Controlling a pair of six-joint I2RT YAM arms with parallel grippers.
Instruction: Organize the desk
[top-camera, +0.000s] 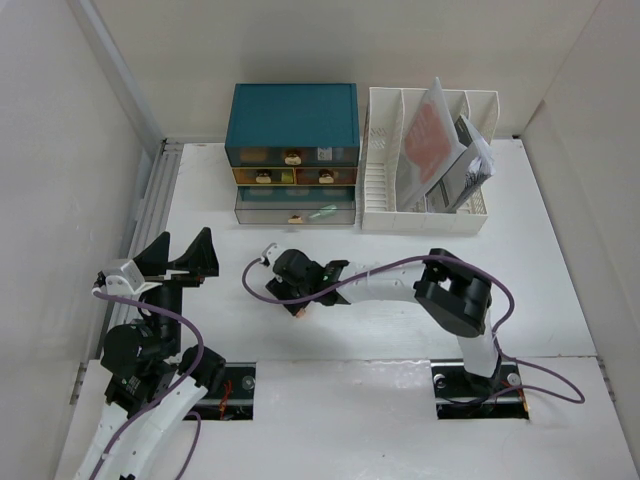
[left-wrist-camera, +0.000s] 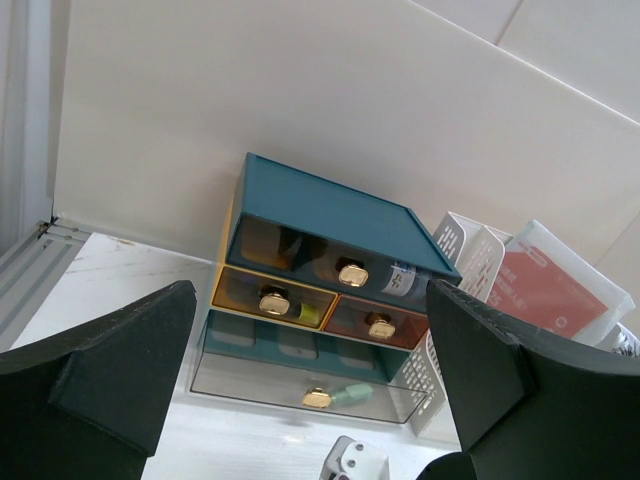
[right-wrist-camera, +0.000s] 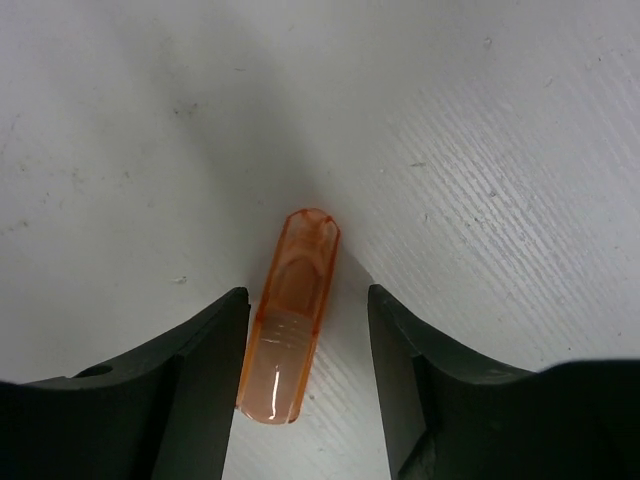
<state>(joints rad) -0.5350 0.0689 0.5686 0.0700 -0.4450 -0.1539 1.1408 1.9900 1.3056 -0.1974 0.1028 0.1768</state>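
In front of the drawer unit (top-camera: 292, 150), your right gripper (right-wrist-camera: 307, 300) straddles the orange cap (right-wrist-camera: 290, 320), fingers (right-wrist-camera: 200, 370) apart, neither touching it. Its long axis runs along them.

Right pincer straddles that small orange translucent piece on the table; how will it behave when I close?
The orange piece looks rounded and glossy, so it may roll or slip out as the right pincer closes. It seems hollow, thin translucent plastic: probably very light and stiff, but perhaps crackable under a hard squeeze.
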